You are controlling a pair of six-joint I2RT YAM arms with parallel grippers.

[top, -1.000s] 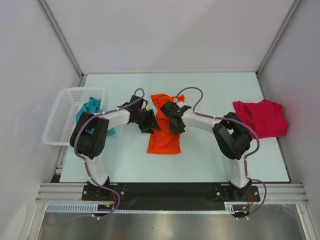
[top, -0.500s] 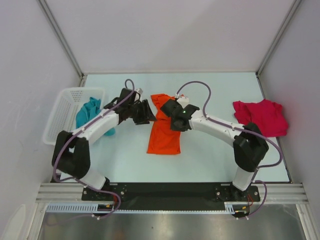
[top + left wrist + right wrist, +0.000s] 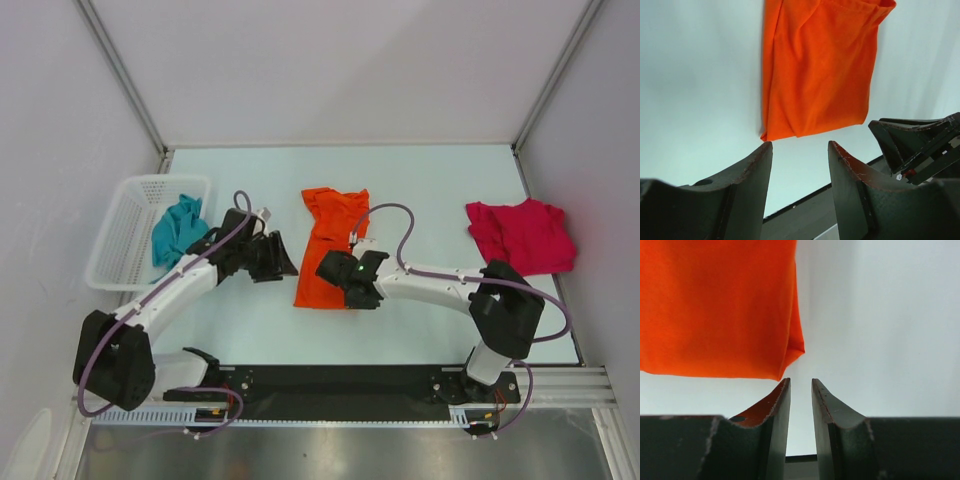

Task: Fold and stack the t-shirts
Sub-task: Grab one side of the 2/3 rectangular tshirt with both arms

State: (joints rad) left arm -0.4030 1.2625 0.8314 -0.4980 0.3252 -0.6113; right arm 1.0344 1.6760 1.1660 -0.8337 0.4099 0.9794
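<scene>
Left pincer [image 3: 800, 150], released, hangs left of the orange shirt [image 3: 330, 245]. Right pincer [image 3: 801, 384], barely parted and empty, sits by its near corner.

Bright, even overhead light floods the pale bench [image 3: 430, 190], casting only a thin soft shadow along the orange t-shirt [image 3: 820, 65] edge, while the wrist views hold the cloth sharp and leave the near pincer fingers [image 3: 772, 410] dark and slightly blurred.

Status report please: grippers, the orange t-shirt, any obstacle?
Left gripper: jaws open, empty, left of the orange t-shirt. Right gripper: jaws slightly open, empty, at its near right corner. T-shirt lies flat, folded narrow. No obstacle near it.
</scene>
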